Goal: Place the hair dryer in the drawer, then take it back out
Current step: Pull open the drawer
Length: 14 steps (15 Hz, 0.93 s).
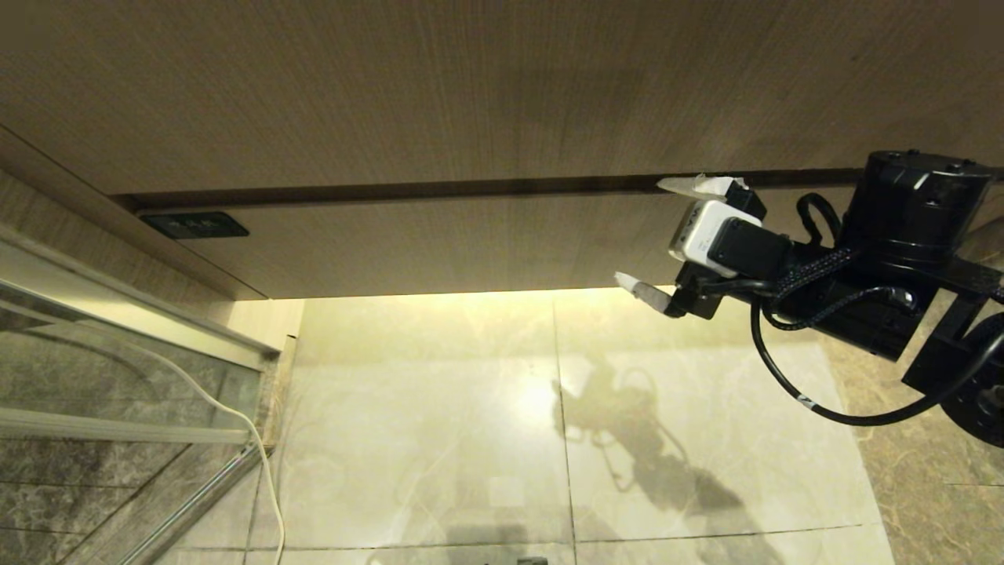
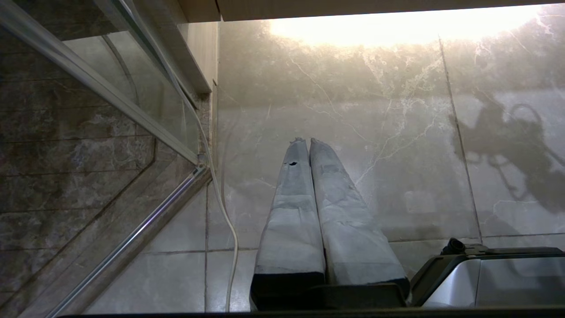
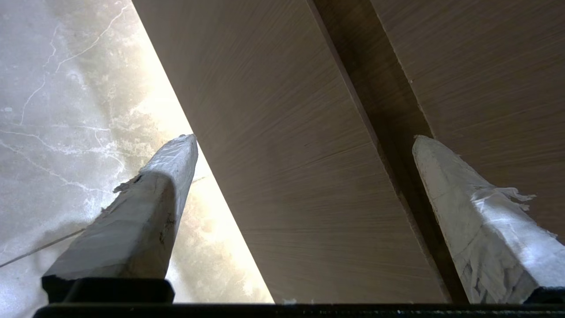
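spanning the shut light-brown wood-grain drawer front [image 1: 439, 243] with wide-open empty jaws, the right gripper [image 1: 667, 239] looks set to pull it open; the hair dryer is nowhere in view.

Light-brown wood-grain drawer [image 1: 439, 243], pale veined marble floor [image 1: 439, 408], black right arm [image 1: 902, 235] with white-taped gripper [image 1: 663, 239]

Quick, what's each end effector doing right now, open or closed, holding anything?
Left end effector: closed, empty, pointing at the floor.
Right end effector: open, empty, in front of the drawer.
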Available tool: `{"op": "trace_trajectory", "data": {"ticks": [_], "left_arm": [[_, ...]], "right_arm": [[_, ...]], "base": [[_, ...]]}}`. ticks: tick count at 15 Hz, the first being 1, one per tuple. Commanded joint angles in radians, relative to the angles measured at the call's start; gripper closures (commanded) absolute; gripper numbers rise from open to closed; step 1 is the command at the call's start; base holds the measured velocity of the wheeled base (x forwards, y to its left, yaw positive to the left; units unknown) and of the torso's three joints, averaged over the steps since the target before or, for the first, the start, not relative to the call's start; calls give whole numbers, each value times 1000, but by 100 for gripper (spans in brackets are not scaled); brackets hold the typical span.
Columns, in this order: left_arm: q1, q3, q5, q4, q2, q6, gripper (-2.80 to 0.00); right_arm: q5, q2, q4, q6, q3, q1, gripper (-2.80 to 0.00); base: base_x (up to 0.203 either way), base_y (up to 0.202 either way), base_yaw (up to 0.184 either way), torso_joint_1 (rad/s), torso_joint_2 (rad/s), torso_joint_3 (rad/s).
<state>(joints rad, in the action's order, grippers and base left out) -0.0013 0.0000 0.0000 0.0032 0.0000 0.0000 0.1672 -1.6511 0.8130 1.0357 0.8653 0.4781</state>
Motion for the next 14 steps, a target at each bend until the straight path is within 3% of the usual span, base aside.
{"op": "trace_trajectory", "data": {"ticks": [1, 3, 6, 14], "left_arm": [[0, 2, 0, 0, 0, 0, 0], [0, 2, 0, 0, 0, 0, 0], [0, 2, 0, 0, 0, 0, 0], [0, 2, 0, 0, 0, 0, 0]], "right_arm": [[1, -1, 5, 6, 0, 1, -280], [-2, -14, -2, 32, 12, -15, -280], [-13, -153, -25, 155, 67, -136, -280], [-34, -201, -32, 173, 114, -145, -280]], "base": [[0, 0, 0, 0, 0, 0], [0, 0, 0, 0, 0, 0], [0, 0, 0, 0, 0, 0], [0, 0, 0, 0, 0, 0]]}}
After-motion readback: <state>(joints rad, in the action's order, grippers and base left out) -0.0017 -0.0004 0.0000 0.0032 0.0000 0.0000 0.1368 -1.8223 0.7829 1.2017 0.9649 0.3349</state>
